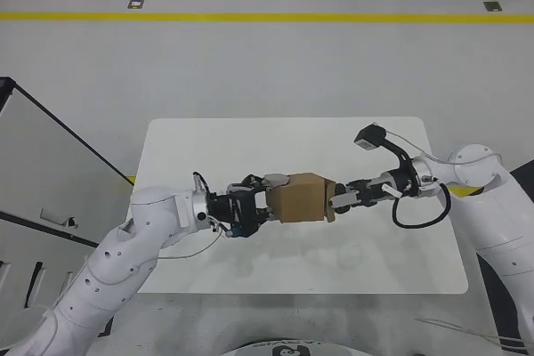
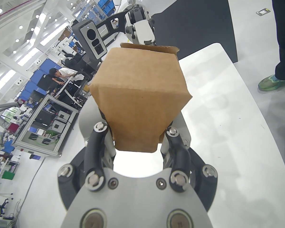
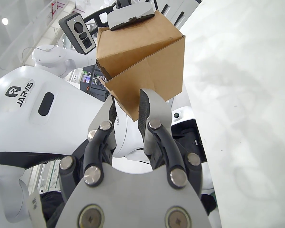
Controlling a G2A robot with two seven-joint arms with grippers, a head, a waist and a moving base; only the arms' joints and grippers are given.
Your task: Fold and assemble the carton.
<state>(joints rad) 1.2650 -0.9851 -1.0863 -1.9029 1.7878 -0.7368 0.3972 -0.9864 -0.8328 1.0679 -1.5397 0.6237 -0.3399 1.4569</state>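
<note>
A brown cardboard carton (image 1: 303, 198) hangs above the middle of the white table (image 1: 249, 142), held by my left gripper. My left gripper (image 1: 265, 203) is at its left end, shut on the carton (image 2: 140, 91), whose tapered folded end sits between the fingers (image 2: 102, 131). My right gripper (image 1: 336, 201) is at the opposite end. In the right wrist view the right gripper (image 3: 128, 110) has a loose flap corner of the carton (image 3: 142, 55) between its pads (image 3: 144, 105), still closing on it. One flap stands partly out from the box side.
The table's front edge (image 1: 338, 289) lies near the robot. A light grey cabinet (image 1: 18, 160) stands off the table's left side. A yellow floor line (image 1: 267, 16) runs across behind the table.
</note>
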